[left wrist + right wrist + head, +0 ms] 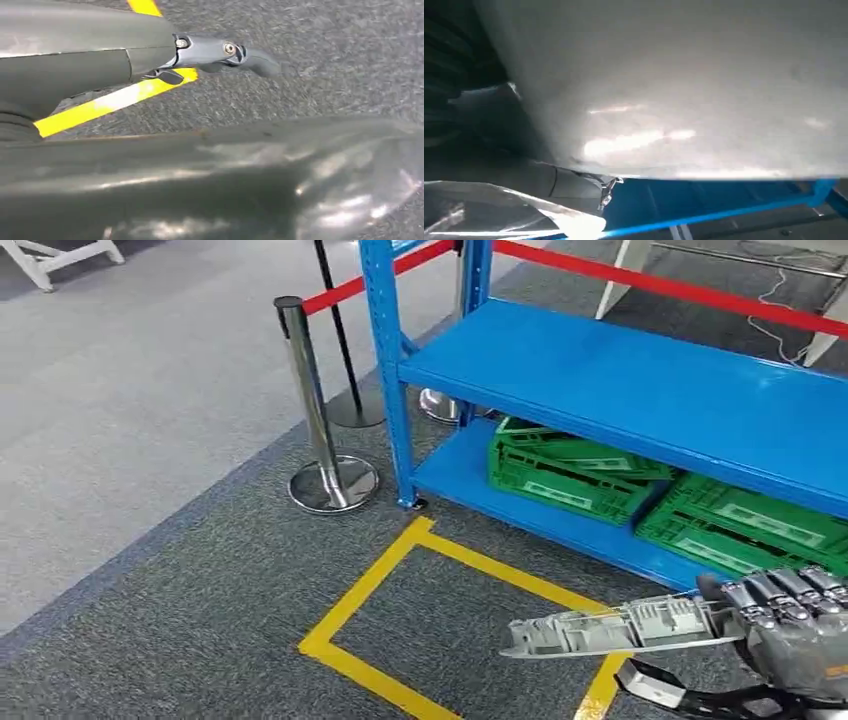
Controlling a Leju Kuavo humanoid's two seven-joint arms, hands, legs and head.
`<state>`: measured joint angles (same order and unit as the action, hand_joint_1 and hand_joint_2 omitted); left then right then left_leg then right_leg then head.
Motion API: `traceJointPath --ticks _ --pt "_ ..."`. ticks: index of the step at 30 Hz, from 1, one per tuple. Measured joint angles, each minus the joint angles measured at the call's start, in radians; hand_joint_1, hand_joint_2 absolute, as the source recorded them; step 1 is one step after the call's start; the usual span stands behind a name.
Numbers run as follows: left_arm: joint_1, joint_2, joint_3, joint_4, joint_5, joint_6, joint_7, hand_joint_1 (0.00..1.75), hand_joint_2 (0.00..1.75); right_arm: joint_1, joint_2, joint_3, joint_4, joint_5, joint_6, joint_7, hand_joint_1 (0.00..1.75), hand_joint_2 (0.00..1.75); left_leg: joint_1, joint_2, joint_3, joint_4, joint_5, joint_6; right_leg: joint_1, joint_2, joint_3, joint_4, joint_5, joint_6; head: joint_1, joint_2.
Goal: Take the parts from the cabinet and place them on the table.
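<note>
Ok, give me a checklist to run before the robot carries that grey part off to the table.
1. Part in hand: ok. The right robot hand holds the long grey part at one end.
2. Part level: ok, it lies roughly flat, reaching out toward the yellow floor tape.
3. Grip firmness: cannot tell; the right wrist view is blurred by the close part.
4. Left robot hand free: ok, it hangs over the carpet holding nothing.
5. Clear of the blue shelf rack: ok, the part sits in front of the green crates, not touching.
6. Table in sight: not ok.
</note>
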<state>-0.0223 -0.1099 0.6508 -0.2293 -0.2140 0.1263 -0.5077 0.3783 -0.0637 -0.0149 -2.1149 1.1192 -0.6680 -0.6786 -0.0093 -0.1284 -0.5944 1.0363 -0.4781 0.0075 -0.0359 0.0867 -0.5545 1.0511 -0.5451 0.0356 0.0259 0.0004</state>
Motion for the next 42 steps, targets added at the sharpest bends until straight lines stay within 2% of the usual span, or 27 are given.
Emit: traceJointPath --ticks 2,4,5,7,8,9,11,12,13,17,18,19,20,22,23,25,27,28,29,31,33,34,35,36,38,40,42 --pt "0.006 0.004 0.001 0.001 0.007 0.007 0.003 0.0 0.0 0.001 0.0 0.0 0.0 -0.001 0.0 0.0 1.75 1.75 0.003 -0.025 -0.005 0.003 0.001 -0.009 -0.009 -0.032 0.004 -0.005 0.004 -0.01 0.002 0.0" --pt "0.005 0.003 0.001 0.004 0.008 0.013 0.004 0.0 0.0 0.009 0.0 0.0 -0.003 -0.007 0.0 0.0 1.75 1.75 -0.002 0.084 -0.039 0.084 -0.054 -0.024 -0.004 -0.064 0.009 -0.006 0.001 -0.021 -0.013 0.0" --pt "0.002 0.004 0.002 0.004 0.009 0.015 0.004 0.0 0.0 0.014 0.0 0.0 -0.004 -0.008 0.0 0.0 1.75 1.75 0.002 0.108 -0.074 0.16 -0.093 -0.03 -0.002 -0.08 0.009 -0.005 0.0 -0.023 -0.012 0.0" --pt "0.003 0.006 0.004 0.004 0.009 0.017 0.004 0.0 0.0 0.016 0.0 0.0 -0.004 -0.003 0.0 0.0 1.75 1.75 0.009 0.118 -0.141 0.308 -0.148 -0.036 0.001 -0.112 0.009 -0.005 -0.003 -0.026 -0.013 0.0" --pt "0.005 0.006 0.006 0.004 0.009 0.018 0.004 0.0 0.0 0.017 0.0 0.0 -0.004 0.0 0.0 0.001 1.75 1.75 0.011 0.118 -0.145 0.318 -0.14 -0.037 0.001 -0.126 0.011 -0.005 -0.004 -0.026 -0.013 0.0" --pt "0.006 0.007 0.008 0.005 0.011 0.019 0.004 0.0 0.0 0.019 0.0 0.001 -0.004 0.002 0.0 0.002 1.75 1.75 0.013 0.119 -0.129 0.291 -0.115 -0.036 0.002 -0.137 0.012 -0.005 -0.006 -0.026 -0.013 0.0" --pt "0.007 0.011 0.012 0.005 0.018 0.023 0.004 0.0 0.0 0.025 0.0 0.002 -0.006 0.002 0.0 0.003 1.75 1.75 0.01 0.133 -0.047 0.129 -0.029 -0.026 0.005 -0.16 0.019 -0.005 -0.011 -0.025 -0.013 0.0" --pt "0.007 0.015 0.016 0.005 0.018 0.024 0.003 0.0 0.0 0.026 0.0 0.003 -0.009 0.002 0.0 0.003 1.75 1.75 0.005 0.166 0.001 0.037 0.005 -0.016 0.005 -0.17 0.024 -0.006 -0.014 -0.023 -0.012 0.0" --pt "0.005 0.017 0.017 0.005 0.015 0.021 0.0 0.0 0.0 0.028 0.0 0.003 -0.011 0.007 0.0 0.006 1.75 1.75 -0.008 0.21 0.017 0.011 -0.017 -0.009 0.009 -0.18 0.025 -0.008 -0.017 -0.019 -0.013 0.0" --pt "0.008 0.011 0.017 0.005 -0.01 0.015 -0.016 0.0 0.0 0.028 0.002 0.008 -0.013 0.04 0.0 0.027 1.75 1.75 -0.017 0.171 0.01 -0.013 -0.005 0.01 0.01 -0.22 0.04 -0.025 -0.015 0.0 -0.013 0.0" --pt "0.01 0.01 0.017 0.005 -0.015 0.016 -0.016 0.0 0.0 0.028 0.002 0.008 -0.014 0.043 0.0 0.032 1.75 1.75 -0.003 0.162 0.027 -0.033 0.007 0.017 0.004 -0.2 0.034 -0.024 -0.027 0.006 -0.011 0.0" --pt "0.009 -0.002 0.017 0.004 -0.018 0.016 -0.017 0.0 0.0 0.029 0.002 0.01 -0.014 0.045 0.0 0.035 1.75 1.75 -0.005 0.153 0.031 -0.04 0.008 0.022 0.004 -0.146 0.029 0.0 -0.046 0.004 -0.009 0.0" --pt "0.005 -0.003 0.017 0.004 -0.022 0.016 -0.016 0.0 0.0 0.03 0.002 0.011 -0.016 0.045 0.0 0.039 1.75 1.75 -0.004 0.142 0.03 -0.04 0.009 0.025 0.006 -0.111 -0.002 0.067 -0.08 0.001 -0.009 0.0" --pt "-0.001 -0.01 0.017 0.004 -0.033 0.014 -0.016 0.0 0.0 0.039 0.002 0.012 -0.016 0.052 0.0 0.045 1.75 1.75 -0.005 0.116 0.03 -0.039 0.007 0.028 0.008 -0.088 -0.089 0.23 -0.141 0.0 0.0 0.0" --pt "-0.001 -0.011 0.017 0.004 -0.037 0.013 -0.016 0.0 0.0 0.042 0.002 0.014 -0.016 0.055 0.0 0.047 1.75 1.75 -0.006 0.101 0.03 -0.037 0.007 0.029 0.01 -0.087 -0.117 0.271 -0.144 0.001 0.001 0.0" --pt "0.0 -0.018 0.017 0.004 -0.046 0.013 -0.013 0.0 0.0 0.043 0.002 0.015 -0.017 0.057 0.0 0.056 1.75 1.75 -0.006 0.073 0.032 -0.033 0.004 0.027 0.01 -0.086 -0.102 0.207 -0.073 0.001 0.001 0.0" --pt "-0.001 -0.026 0.016 0.004 -0.05 0.014 -0.013 0.0 0.0 0.044 0.002 0.016 -0.017 0.059 0.0 0.062 1.75 1.75 -0.001 0.043 0.031 -0.017 -0.005 0.019 0.004 -0.061 -0.026 0.033 0.027 0.003 0.002 0.0" --pt "-0.001 -0.026 0.016 0.004 -0.054 0.015 -0.013 0.0 0.0 0.043 0.002 0.018 -0.016 0.061 0.0 0.064 1.75 1.75 -0.003 0.032 0.027 -0.009 -0.011 0.011 0.001 -0.015 -0.013 0.013 -0.003 0.005 0.0 0.0" --pt "-0.003 -0.026 0.016 0.004 -0.056 0.016 -0.011 0.0 0.0 0.048 0.002 0.019 -0.021 0.06 0.0 0.067 1.75 1.75 -0.003 0.018 0.017 0.007 -0.014 0.007 0.002 -0.01 0.0 0.002 -0.002 0.0 -0.001 0.0" --pt "-0.002 -0.028 0.016 0.004 -0.058 0.016 -0.011 0.0 0.0 0.052 0.002 0.019 -0.021 0.065 0.0 0.071 1.75 1.75 0.003 0.0 0.012 -0.001 -0.008 -0.003 0.01 -0.032 -0.001 0.007 -0.002 -0.011 0.001 0.0" --pt "0.002 -0.024 0.016 0.004 -0.064 0.014 -0.01 0.0 0.0 0.052 0.002 0.02 -0.021 0.066 0.0 0.076 1.75 1.75 0.003 -0.016 0.009 0.005 -0.012 -0.008 -0.001 -0.056 0.003 0.003 0.001 -0.018 0.001 0.0" --pt "0.004 -0.034 0.015 0.005 -0.067 0.011 -0.01 0.0 0.0 0.053 0.002 0.021 -0.021 0.068 0.0 0.079 1.75 1.75 -0.004 0.051 0.0 0.031 -0.029 -0.015 0.002 -0.067 0.008 0.002 0.0 -0.022 -0.003 0.0" --pt "0.001 -0.031 0.015 0.005 -0.069 0.01 -0.01 0.0 0.0 0.058 0.002 0.021 -0.024 0.07 0.0 0.084 1.75 1.75 -0.001 0.088 -0.027 0.086 -0.061 -0.022 0.003 -0.082 0.011 0.002 -0.003 -0.027 -0.015 0.0" --pt "-0.003 -0.032 0.014 0.005 -0.074 0.009 -0.009 0.0 0.0 0.062 0.002 0.021 -0.026 0.071 0.0 0.088 1.75 1.75 0.003 0.111 -0.068 0.172 -0.1 -0.027 0.007 -0.097 0.012 0.002 -0.005 -0.029 -0.015 0.0" --pt "-0.003 -0.034 0.014 0.005 -0.082 0.009 -0.007 0.0 0.0 0.067 0.002 0.022 -0.026 0.076 0.0 0.095 1.75 1.75 0.006 0.12 -0.139 0.312 -0.145 -0.028 0.014 -0.126 0.014 0.002 -0.011 -0.033 -0.015 0.0" --pt "0.0 -0.034 0.014 0.005 -0.087 0.01 -0.006 0.0 0.0 0.072 0.002 0.024 -0.03 0.077 0.0 0.1 1.75 1.75 0.003 0.12 -0.122 0.274 -0.095 -0.017 0.018 -0.15 0.02 0.002 -0.017 -0.034 -0.015 0.0" --pt "0.001 -0.032 0.014 0.005 -0.089 0.011 -0.004 0.0 0.0 0.076 0.002 0.024 -0.034 0.078 0.0 0.103 1.75 1.75 -0.013 0.141 -0.038 0.102 -0.002 0.006 0.02 -0.174 0.033 0.001 -0.025 -0.035 -0.015 0.0"
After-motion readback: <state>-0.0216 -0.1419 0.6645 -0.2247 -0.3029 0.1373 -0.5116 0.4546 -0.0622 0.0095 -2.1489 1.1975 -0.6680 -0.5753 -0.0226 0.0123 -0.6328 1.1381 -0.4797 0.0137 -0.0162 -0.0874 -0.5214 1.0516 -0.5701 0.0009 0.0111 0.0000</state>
